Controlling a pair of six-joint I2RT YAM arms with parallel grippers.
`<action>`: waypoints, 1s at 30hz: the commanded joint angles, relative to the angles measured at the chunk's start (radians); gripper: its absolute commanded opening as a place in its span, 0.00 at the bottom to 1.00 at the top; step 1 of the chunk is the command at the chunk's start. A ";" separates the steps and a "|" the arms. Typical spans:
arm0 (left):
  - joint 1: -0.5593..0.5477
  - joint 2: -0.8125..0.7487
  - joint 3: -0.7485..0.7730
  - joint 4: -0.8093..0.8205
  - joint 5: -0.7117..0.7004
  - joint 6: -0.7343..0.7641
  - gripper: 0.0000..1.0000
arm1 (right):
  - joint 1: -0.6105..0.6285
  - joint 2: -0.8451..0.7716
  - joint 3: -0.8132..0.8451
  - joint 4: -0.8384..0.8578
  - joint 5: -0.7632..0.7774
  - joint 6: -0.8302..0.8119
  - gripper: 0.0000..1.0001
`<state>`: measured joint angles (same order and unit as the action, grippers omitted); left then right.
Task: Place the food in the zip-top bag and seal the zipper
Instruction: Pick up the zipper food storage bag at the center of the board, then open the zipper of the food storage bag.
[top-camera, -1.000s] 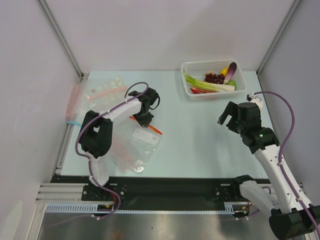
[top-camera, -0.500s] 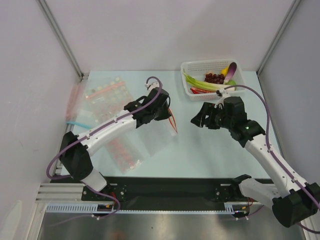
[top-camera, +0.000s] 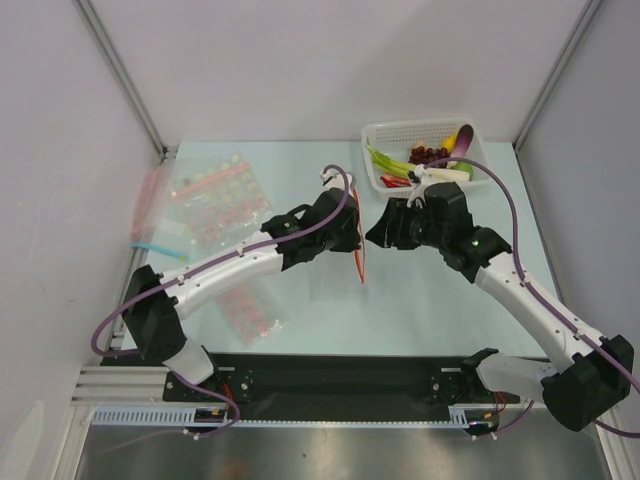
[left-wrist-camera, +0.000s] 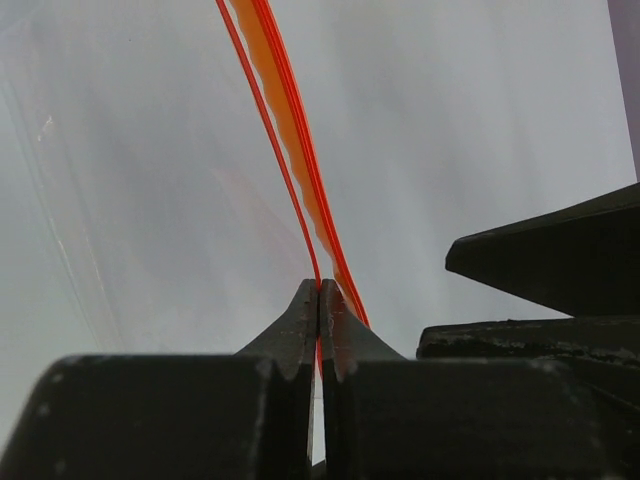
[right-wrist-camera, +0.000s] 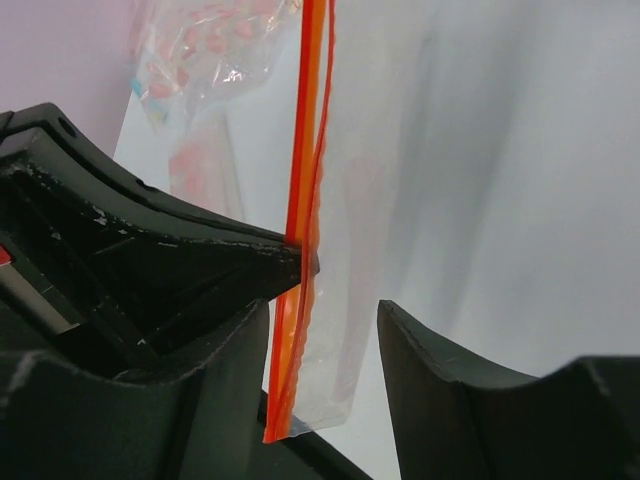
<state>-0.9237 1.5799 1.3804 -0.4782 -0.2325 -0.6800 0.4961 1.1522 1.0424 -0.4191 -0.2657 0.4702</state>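
My left gripper (top-camera: 350, 232) is shut on one lip of the red-orange zipper (top-camera: 361, 260) and holds the clear zip-top bag (top-camera: 335, 275) up over the table's middle. In the left wrist view my left gripper (left-wrist-camera: 318, 288) pinches the thin strip while the other zipper (left-wrist-camera: 290, 130) lip runs free beside it. My right gripper (top-camera: 383, 230) is open right next to the zipper; in its wrist view the gripper (right-wrist-camera: 320, 310) straddles the zipper (right-wrist-camera: 305, 200) and the bag (right-wrist-camera: 380, 230) edge without touching. The scallion (top-camera: 398, 164) and grapes (top-camera: 428, 154) lie in the white basket (top-camera: 377, 135).
Clear bags printed with pink-red dots (top-camera: 212, 195) (top-camera: 245, 305) lie at the back left and near my left arm's base. A bag with a blue strip (top-camera: 150, 243) is at the left edge. The basket also holds a yellow fruit (top-camera: 451, 140) and other produce.
My left arm has lifted the bag off the table and carried it right to the middle. My right arm has swung left and its open jaws have come up to the zipper.
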 joint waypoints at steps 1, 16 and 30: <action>-0.006 -0.050 0.048 0.029 -0.010 0.040 0.00 | 0.038 0.012 0.042 0.037 0.036 0.001 0.52; -0.020 -0.098 0.054 0.024 0.038 0.076 0.00 | 0.078 0.050 0.030 0.029 0.123 0.018 0.33; -0.059 -0.031 0.250 -0.197 0.021 0.166 0.00 | 0.079 0.122 0.133 -0.032 0.209 -0.042 0.29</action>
<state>-0.9623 1.5326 1.5581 -0.6113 -0.1928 -0.5579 0.5701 1.2629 1.1187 -0.4438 -0.0967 0.4545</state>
